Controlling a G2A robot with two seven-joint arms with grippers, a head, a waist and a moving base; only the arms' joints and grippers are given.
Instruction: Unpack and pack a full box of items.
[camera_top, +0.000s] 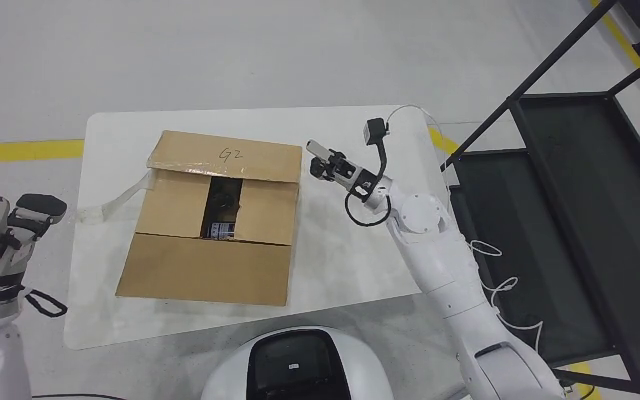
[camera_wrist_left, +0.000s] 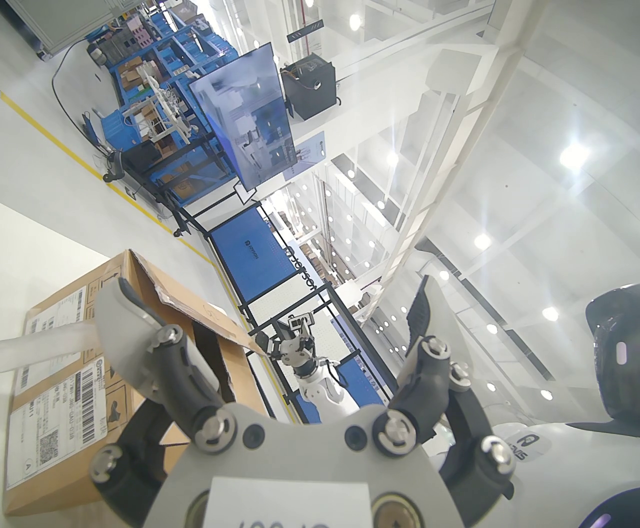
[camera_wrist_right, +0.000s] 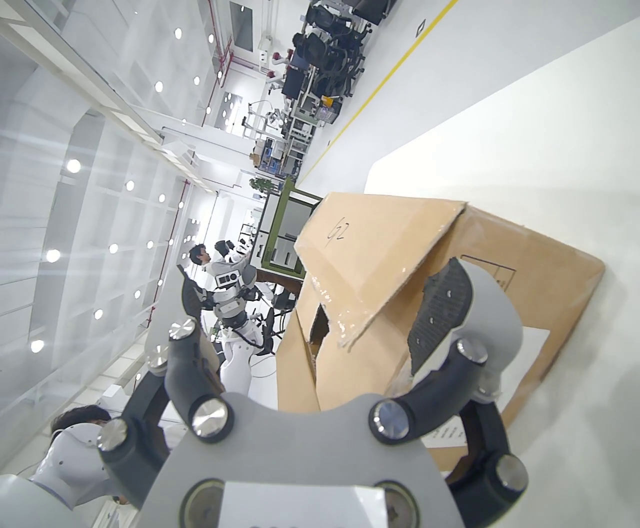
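1. Table (camera_top: 350, 250): white. I log one cardboard box (camera_top: 205, 265) on its left half, top flaps parted over a dark item (camera_top: 222, 210).
2. Right arm (camera_top: 440, 250): stretched over the table's right side, with the right gripper (camera_top: 322, 160) just beside the box's far right corner. Its jaws are apart, holding nothing.
3. Left gripper (camera_wrist_left: 272, 282): off the table's left edge, jaws spread wide, empty.
4. Tape strip (camera_top: 112, 203): trails from the box's left side.

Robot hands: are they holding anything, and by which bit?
Nothing is held. The left hand and right hand are both open; the right one is beside a flap of the box.
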